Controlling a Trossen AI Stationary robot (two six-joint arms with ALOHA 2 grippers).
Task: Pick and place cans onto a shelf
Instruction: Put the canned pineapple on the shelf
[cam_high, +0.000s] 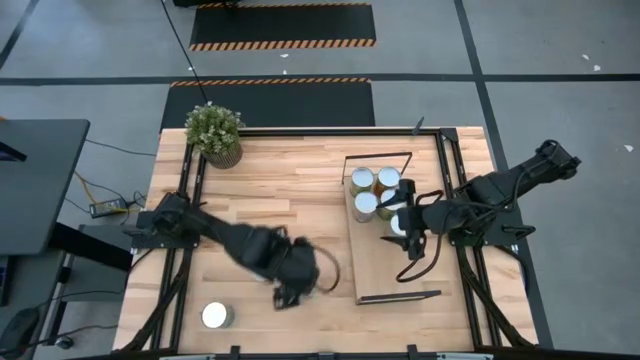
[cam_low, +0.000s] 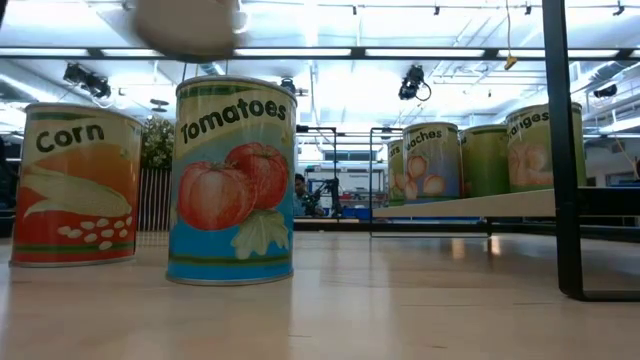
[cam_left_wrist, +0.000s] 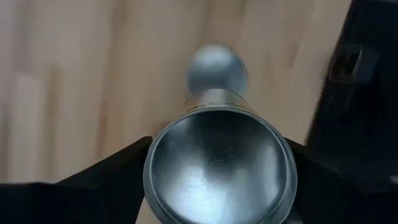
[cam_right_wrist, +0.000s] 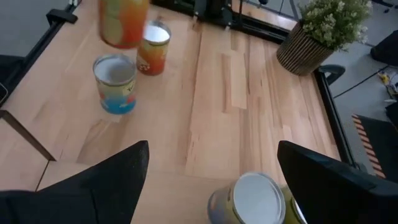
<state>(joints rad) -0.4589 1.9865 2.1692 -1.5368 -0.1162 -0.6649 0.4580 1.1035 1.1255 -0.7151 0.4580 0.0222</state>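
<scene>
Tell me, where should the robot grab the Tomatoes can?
Probably around its round sides, near the top, coming straight down. The Tomatoes can stands upright, lid up, with a gap to the Corn can beside it for fingers.

High view straight down; low view at tabletop level, close to blue-labelled tomatoes tin (cam_low: 234, 180), also in right wrist view (cam_right_wrist: 115, 84).

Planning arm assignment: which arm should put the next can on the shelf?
Left: the left gripper clamps a silver-topped round tin near the light-wood wire-framed shelf; right gripper hangs open over shelved cans.
</scene>
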